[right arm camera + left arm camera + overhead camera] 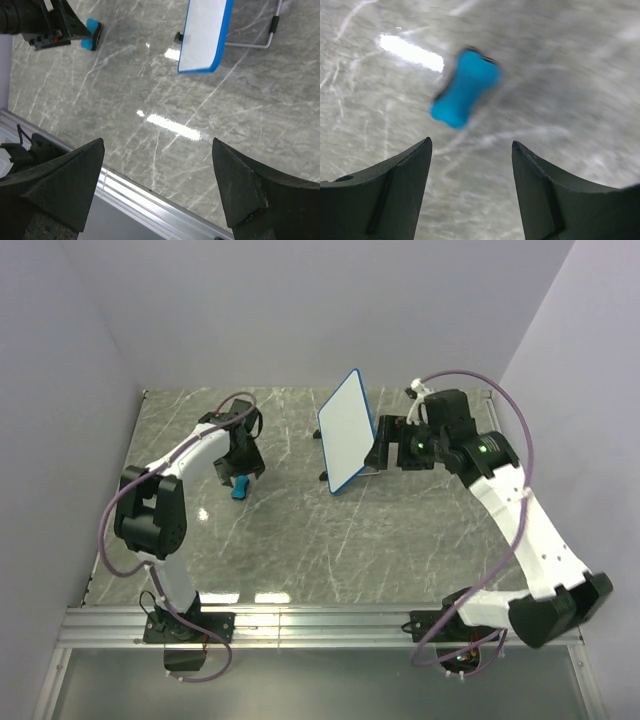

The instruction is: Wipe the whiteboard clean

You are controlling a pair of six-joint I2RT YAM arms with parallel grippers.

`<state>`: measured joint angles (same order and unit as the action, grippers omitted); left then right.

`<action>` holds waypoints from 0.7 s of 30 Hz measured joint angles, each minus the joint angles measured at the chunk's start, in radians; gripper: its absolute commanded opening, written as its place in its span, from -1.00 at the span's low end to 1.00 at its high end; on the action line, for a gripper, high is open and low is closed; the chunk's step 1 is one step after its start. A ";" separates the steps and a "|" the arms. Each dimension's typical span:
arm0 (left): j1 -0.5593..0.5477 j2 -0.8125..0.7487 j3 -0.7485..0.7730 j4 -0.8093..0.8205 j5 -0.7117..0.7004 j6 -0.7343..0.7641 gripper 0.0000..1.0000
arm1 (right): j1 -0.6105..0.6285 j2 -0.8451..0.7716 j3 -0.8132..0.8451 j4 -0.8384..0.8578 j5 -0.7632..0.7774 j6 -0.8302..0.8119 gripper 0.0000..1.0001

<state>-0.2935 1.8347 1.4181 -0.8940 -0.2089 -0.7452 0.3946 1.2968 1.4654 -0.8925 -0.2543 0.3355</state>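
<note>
Marbled grey desk (pixel 300 550) is bearing the whiteboard (pixel 345 430), likely light, stiff and tippy; its blue rim (pixel 197 70) is offering hold. Left hand (pixel 470 145) and right hand (pixel 158 141) are gaping empty.

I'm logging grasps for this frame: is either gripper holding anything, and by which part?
Nothing is held. The left gripper stands open over the blue eraser, which lies on the table. The right gripper is wide open and empty.
</note>
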 measured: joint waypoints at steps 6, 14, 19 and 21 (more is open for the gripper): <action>-0.112 -0.113 0.145 -0.022 0.001 -0.004 0.39 | 0.000 -0.236 -0.140 0.059 -0.011 0.026 0.90; -0.179 -0.264 0.373 -0.032 0.002 -0.008 0.40 | 0.000 -0.515 -0.344 0.125 -0.055 0.061 0.90; -0.175 -0.290 0.435 -0.035 0.003 -0.003 0.41 | 0.000 -0.603 -0.431 0.128 -0.073 0.069 0.91; -0.175 -0.293 0.435 -0.036 0.006 0.001 0.42 | 0.000 -0.641 -0.474 0.127 -0.073 0.073 0.91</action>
<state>-0.4690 1.5414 1.8526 -0.9302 -0.2028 -0.7441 0.3946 0.6556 0.9913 -0.7654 -0.3275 0.4084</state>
